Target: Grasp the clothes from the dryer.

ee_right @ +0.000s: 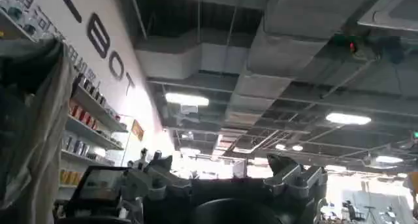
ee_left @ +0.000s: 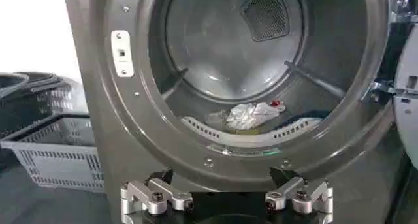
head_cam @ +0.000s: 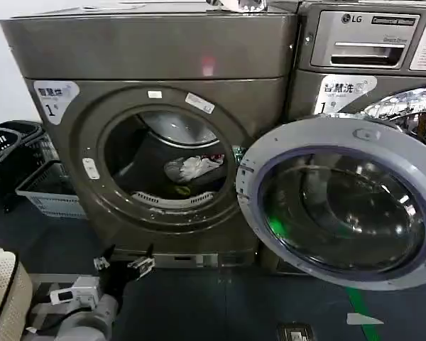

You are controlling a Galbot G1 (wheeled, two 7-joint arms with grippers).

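The bronze-grey dryer (head_cam: 149, 50) stands in front of me with its round porthole open. On the drum floor lie the clothes: a whitish-grey piece (head_cam: 192, 169) with a bright yellow-green piece (head_cam: 182, 190) just in front of it. The left wrist view shows the whitish piece (ee_left: 251, 114) behind the drum lip and the porthole rim (ee_left: 130, 127). My left gripper (head_cam: 124, 259) (ee_left: 222, 177) hangs open, low before the dryer's base, below the porthole and well short of the clothes. My right gripper (ee_right: 219, 163) points up at the ceiling, open with nothing in it.
The dryer's glass door (head_cam: 344, 199) is swung wide open to the right, in front of the LG machine (head_cam: 369, 42). A grey laundry basket (head_cam: 46, 188) and a dark one (head_cam: 3, 142) sit on the floor left of the dryer.
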